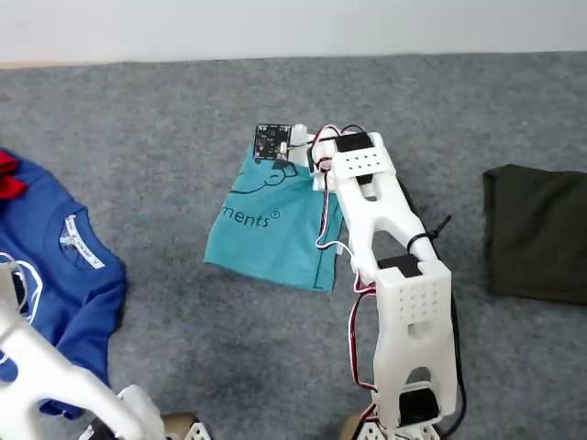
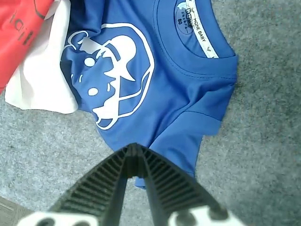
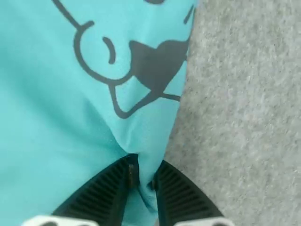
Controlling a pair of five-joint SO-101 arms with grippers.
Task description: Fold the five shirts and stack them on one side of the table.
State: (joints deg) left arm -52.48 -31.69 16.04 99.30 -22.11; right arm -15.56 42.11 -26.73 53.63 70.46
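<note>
Grey carpeted table (image 1: 165,119), white wall (image 1: 275,27) behind; right hand (image 3: 146,165) pinching teal shirt (image 3: 56,117); left hand (image 2: 136,151) clenched.

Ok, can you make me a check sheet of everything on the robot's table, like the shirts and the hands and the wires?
Surface: grey felt-like table.
Job's things: teal shirt folded in the middle; dark green shirt folded at one edge; blue shirt lying open at the opposite side, with a white shirt and a red shirt bunched against it.
Clutter: nothing seen.
Hands: left hand shut, over the blue shirt's hem; right hand shut on a pinch of the teal shirt.
Cables: red, white and black wires run along the right arm.
Surroundings: pale wall behind the table.
</note>
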